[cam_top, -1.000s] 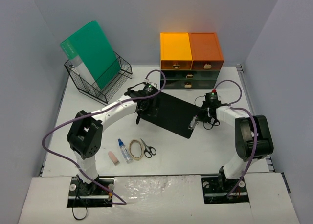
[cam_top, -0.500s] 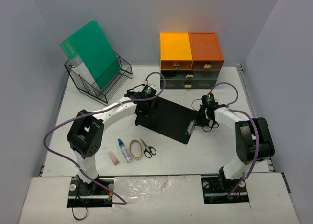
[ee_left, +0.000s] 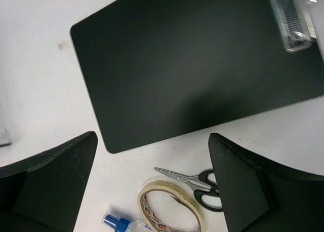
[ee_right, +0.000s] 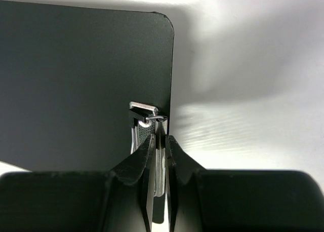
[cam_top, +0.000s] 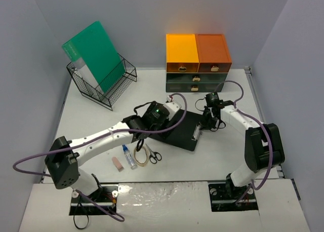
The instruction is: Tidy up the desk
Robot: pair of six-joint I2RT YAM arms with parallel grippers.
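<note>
Your overhead camera sits high behind both arm bases, looking down and forward over the whole desk [cam_top: 223,156] from well back. Your left wrist camera looks down at a slant from some way above onto the black clipboard [ee_left: 192,65], the scissors [ee_left: 195,184] and the tape roll [ee_left: 172,209] (all three show overhead too). Your right wrist camera is close in, looking past its own fingers [ee_right: 137,163] at the clipboard's metal clip [ee_right: 147,115], which the left wrist view catches at its top right corner.

Bright, even light; soft shadows on the desk [cam_top: 223,156].
</note>
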